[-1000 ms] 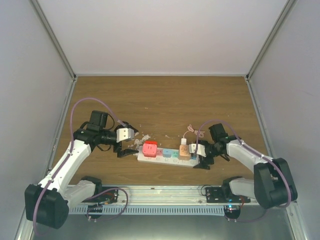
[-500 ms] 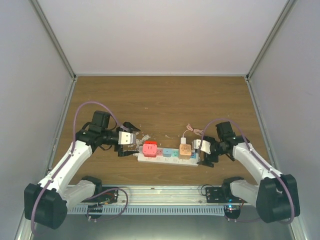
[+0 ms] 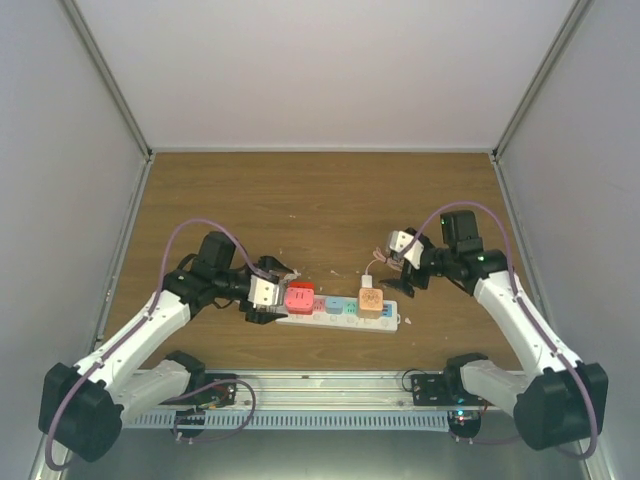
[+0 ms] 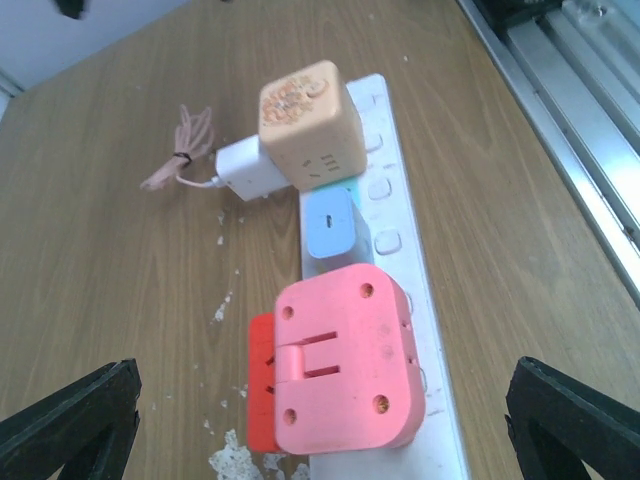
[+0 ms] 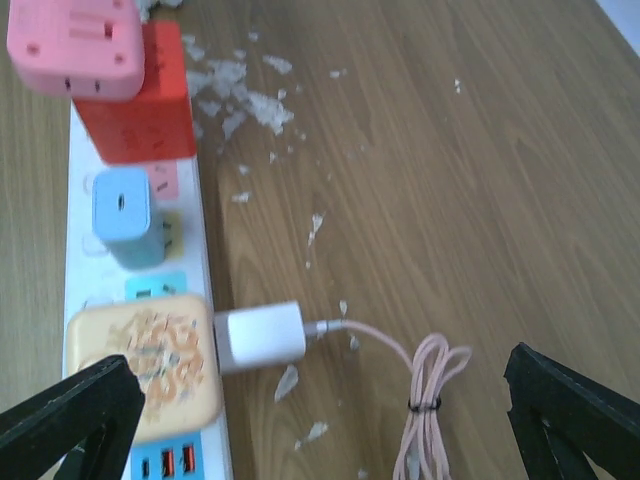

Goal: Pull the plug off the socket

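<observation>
The socket, a long white power strip (image 3: 392,321), lies on the wooden table, also in the left wrist view (image 4: 398,190) and right wrist view (image 5: 78,288). A pink-and-red plug (image 3: 298,296) (image 4: 345,365) (image 5: 75,45) sits at its left end, then a small blue plug (image 4: 330,225) and an orange cube adapter (image 3: 370,301) (image 4: 305,120). My left gripper (image 3: 272,294) (image 4: 320,415) is open, its fingers wide on either side of the pink plug and clear of it. My right gripper (image 3: 398,268) (image 5: 320,425) is open and empty above the table behind the cube.
A white charger (image 5: 260,335) sticks out of the cube's far side, with a coiled pink cord (image 5: 430,390) (image 3: 382,260) on the table. White flecks (image 5: 235,90) litter the wood behind the strip. Metal rail (image 3: 320,385) runs along the near edge.
My left gripper moved right up to the pink plug at the strip's left end. My right gripper left the strip's right end, rising and moving back over the cord.
</observation>
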{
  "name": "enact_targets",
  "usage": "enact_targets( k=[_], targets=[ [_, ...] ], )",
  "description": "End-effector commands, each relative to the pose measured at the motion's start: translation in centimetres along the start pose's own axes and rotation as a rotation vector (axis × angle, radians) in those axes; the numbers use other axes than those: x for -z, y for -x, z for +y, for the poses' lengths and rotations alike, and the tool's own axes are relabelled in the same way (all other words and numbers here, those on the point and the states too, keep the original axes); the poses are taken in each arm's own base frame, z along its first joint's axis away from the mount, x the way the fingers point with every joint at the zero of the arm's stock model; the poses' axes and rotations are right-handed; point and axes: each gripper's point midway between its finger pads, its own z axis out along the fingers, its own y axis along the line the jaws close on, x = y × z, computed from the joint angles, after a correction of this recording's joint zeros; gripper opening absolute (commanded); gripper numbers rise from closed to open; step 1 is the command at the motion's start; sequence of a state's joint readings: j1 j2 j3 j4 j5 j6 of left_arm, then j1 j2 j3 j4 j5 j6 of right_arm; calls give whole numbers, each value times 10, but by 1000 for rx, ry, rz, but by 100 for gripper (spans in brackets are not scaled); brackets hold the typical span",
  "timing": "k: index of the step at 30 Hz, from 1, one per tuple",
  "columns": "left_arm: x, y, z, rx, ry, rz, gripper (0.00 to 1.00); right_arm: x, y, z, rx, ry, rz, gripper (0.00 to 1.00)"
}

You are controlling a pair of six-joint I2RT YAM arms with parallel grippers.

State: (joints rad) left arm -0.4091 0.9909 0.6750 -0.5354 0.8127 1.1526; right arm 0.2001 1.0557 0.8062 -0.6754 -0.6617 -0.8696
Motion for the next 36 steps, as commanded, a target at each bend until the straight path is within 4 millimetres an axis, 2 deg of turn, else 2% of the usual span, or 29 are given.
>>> enact_targets(
  k=[1, 7, 12, 19, 25, 36],
  targets=[
    [-10, -6, -3, -84, 32, 49, 99, -10, 33, -11, -67, 20, -103, 100],
    [-16, -2, 2, -92, 79, 22, 99, -29, 52, -12, -53, 43, -157, 100],
    [-24, -11, 3, -154, 142, 42, 98, -43, 55, -11, -56, 86, -142, 100],
    [-24, -16, 10, -217, 230, 44, 91, -49, 58, -11, -53, 109, -161, 100],
    [-27, -16, 12, -278, 280, 16, 76, -52, 54, -10, -53, 114, -152, 100],
    [-25, 6, 3, -220, 170, -63, 45, -56, 49, -5, -13, 115, -148, 100]
  ],
)
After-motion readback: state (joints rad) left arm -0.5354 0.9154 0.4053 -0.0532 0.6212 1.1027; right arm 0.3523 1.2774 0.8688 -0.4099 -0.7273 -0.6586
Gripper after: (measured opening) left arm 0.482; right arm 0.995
